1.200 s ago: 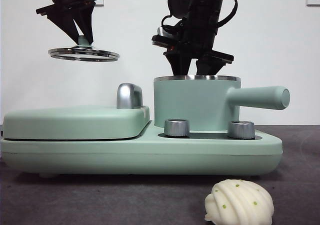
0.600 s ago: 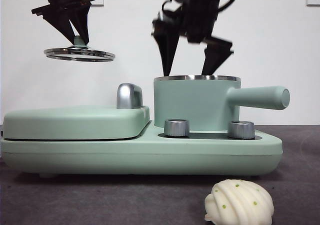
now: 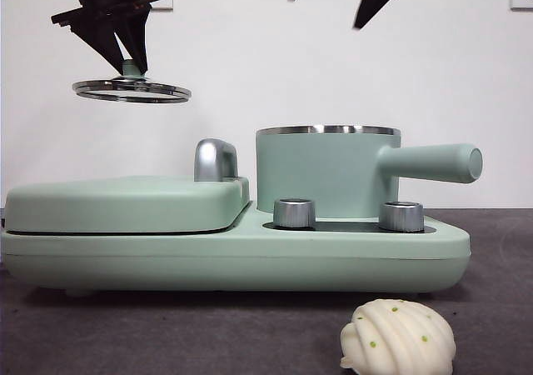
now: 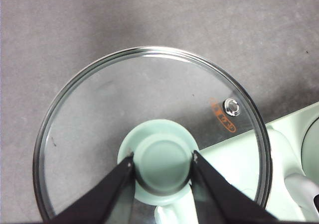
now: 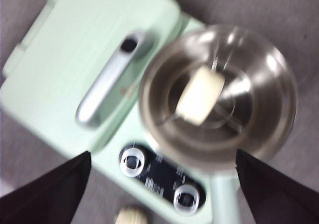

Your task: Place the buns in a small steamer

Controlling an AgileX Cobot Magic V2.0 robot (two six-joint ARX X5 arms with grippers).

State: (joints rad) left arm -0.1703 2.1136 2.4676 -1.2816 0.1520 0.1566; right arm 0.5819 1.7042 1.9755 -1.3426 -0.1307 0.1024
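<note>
The small steamer stands lidless on the right half of the mint-green appliance. In the right wrist view the smooth cream bun lies inside the steamer's steel bowl. The ridged bun with green specks lies on the table in front of the appliance and also shows as the ridged bun in the right wrist view. My right gripper hangs high above the steamer, open and empty; the right gripper shows wide-spread jaws. My left gripper is shut on the green knob of the glass lid, held above the griddle.
The flat hinged griddle with a chrome handle fills the appliance's left half. Two steel dials sit on the front panel below the steamer. The steamer's long handle points right. Dark table surface surrounds the appliance.
My right gripper opened at the steamer's mouth and rose almost out of view, leaving the smooth bun inside. The left gripper with the lid stayed almost still.
</note>
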